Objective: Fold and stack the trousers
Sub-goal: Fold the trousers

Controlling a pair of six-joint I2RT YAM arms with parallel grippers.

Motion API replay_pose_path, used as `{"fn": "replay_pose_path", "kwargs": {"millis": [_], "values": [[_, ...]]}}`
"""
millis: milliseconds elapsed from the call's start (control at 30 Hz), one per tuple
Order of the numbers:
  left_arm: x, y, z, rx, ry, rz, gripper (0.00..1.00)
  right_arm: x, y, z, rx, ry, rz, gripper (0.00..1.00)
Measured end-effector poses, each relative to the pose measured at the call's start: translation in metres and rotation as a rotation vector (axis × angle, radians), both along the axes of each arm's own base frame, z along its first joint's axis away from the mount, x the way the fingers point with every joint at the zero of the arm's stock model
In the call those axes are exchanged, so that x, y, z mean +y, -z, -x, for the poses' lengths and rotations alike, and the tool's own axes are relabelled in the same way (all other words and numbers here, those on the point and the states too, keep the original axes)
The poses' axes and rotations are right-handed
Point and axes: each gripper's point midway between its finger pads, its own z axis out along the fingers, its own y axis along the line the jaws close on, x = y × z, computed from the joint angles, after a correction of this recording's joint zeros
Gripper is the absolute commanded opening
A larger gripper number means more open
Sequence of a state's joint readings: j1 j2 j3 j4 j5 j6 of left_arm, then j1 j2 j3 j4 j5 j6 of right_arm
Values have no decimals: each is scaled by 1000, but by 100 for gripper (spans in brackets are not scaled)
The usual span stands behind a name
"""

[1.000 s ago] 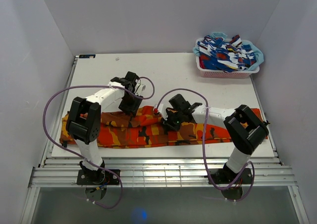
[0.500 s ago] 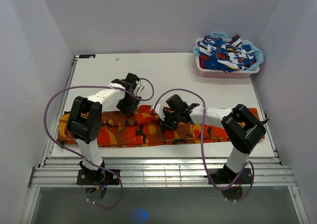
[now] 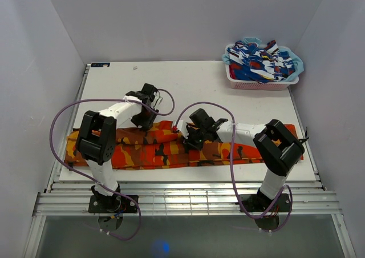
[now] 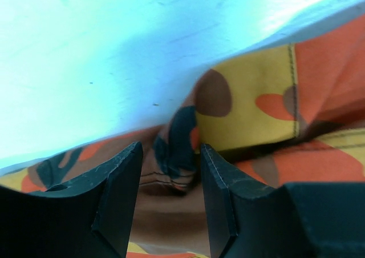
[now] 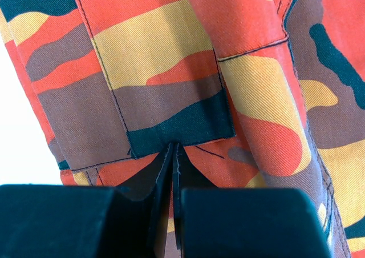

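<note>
The trousers [image 3: 171,149], in orange, red and yellow camouflage, lie in a long folded band along the table's front edge. My left gripper [image 3: 147,120] is at their far edge, left of middle. In the left wrist view it [image 4: 171,149] is open, with a raised fold of the trousers [image 4: 251,115] between and just beyond the fingertips. My right gripper [image 3: 189,139] is over the band's middle. In the right wrist view it [image 5: 173,146] is shut, its tips resting on the trousers [image 5: 171,58] at a dark pocket flap. I see no cloth between the jaws.
A pink basket [image 3: 259,84] full of blue, white and red printed clothes stands at the back right corner. The white table [image 3: 188,81] stretches behind the trousers. White walls enclose three sides. Purple cables loop off both arms.
Both grippers have shifted a little to the left. The trousers' left end has slid leftward and the cloth in the middle has bunched differently.
</note>
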State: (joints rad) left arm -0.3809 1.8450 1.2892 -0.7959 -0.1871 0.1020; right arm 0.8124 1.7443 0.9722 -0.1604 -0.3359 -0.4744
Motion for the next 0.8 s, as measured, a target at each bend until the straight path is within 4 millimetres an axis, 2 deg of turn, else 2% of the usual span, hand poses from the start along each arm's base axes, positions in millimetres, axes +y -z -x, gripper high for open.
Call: {"fn": "replay_pose_path", "kwargs": {"millis": [267, 367, 600, 800], "values": [[10, 7, -3, -9, 18, -33, 57, 2, 0, 1, 8, 1, 2, 8], [11, 14, -3, 8, 34, -47, 61, 4, 0, 1, 16, 8, 0, 8], [-5, 13, -11, 58, 65, -15, 66, 4, 0, 2, 28, 21, -2, 8], [-4, 14, 3, 113, 130, -83, 68, 8, 1, 3, 57, 43, -10, 8]]}}
